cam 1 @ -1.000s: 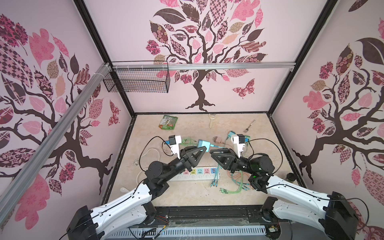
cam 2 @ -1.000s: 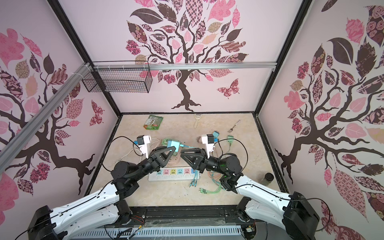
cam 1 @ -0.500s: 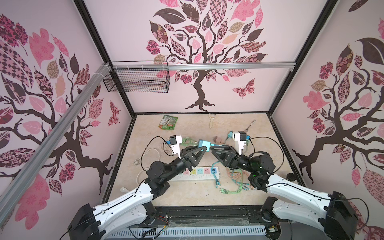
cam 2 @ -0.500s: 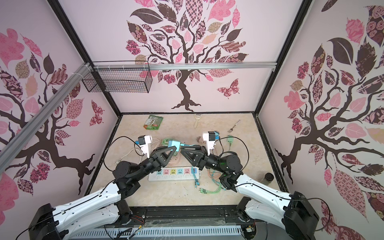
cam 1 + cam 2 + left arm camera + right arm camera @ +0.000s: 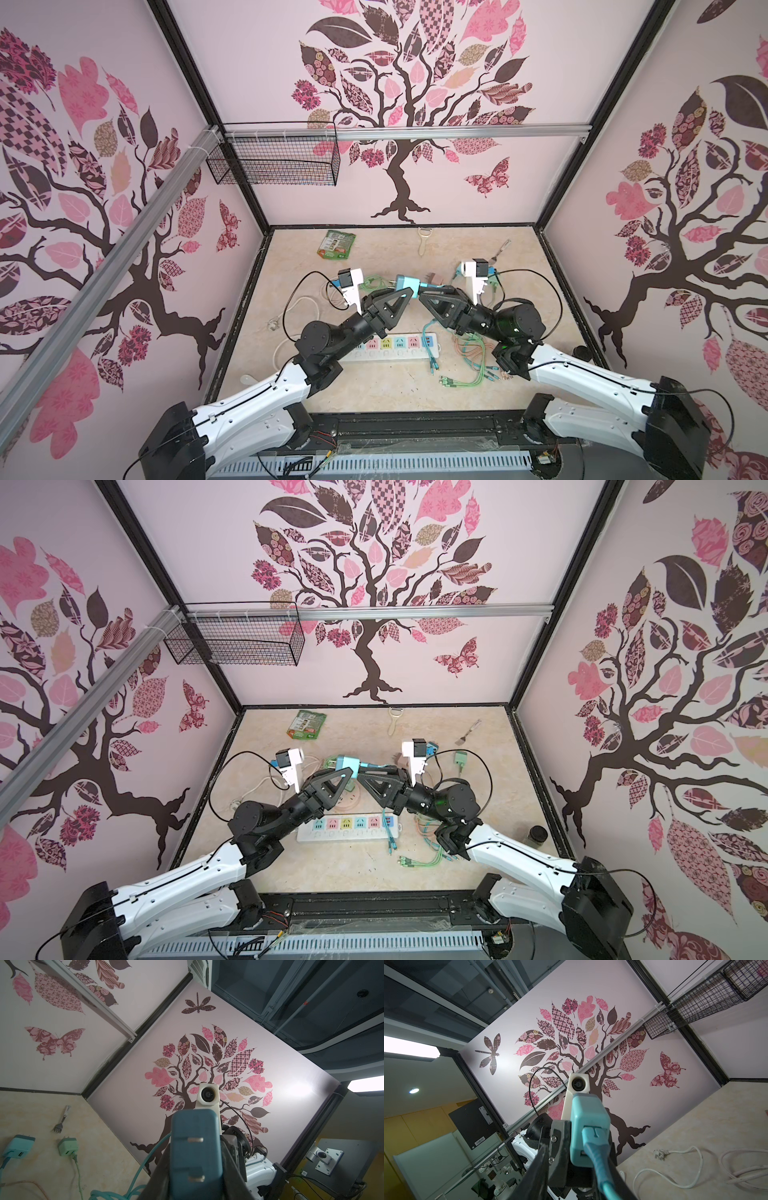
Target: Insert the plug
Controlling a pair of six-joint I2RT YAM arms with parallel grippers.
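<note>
We see the left gripper [image 5: 406, 292] and the right gripper [image 5: 424, 293] raised off the beige marble-patterned bench [image 5: 374, 395], meeting tip to tip near its middle in both top views. The teal rectangular plastic charger plug [image 5: 404, 284] hangs in the air where they meet. It is well apart from the long white power strip with pastel sockets [image 5: 392, 348], which lies flat on the bench closer to the front edge.

In the left wrist view the charger plug [image 5: 195, 1147] fills the gap between the left fingers [image 5: 161, 1176], which clamp its sides at a narrow spread. Its two flat metal prongs [image 5: 195, 1140] face that camera.

In the right wrist view the thick teal cable [image 5: 598, 1163] enters the end of the charger plug [image 5: 588, 1124] and runs down between the right fingers [image 5: 535, 1176]. Those fingers stand slightly apart around the cable, and we cannot tell whether they pinch it.

On the bench a bundle of thin green and orange cables [image 5: 469, 368] lies just beside the right end of the power strip. A green printed packet [image 5: 337, 245], a pale plastic peeler [image 5: 423, 243] and a small metal fork [image 5: 501, 249] lie near the back wall. A small light-green charger cube [image 5: 460, 759] rests on the bench to the right of the grippers.
</note>
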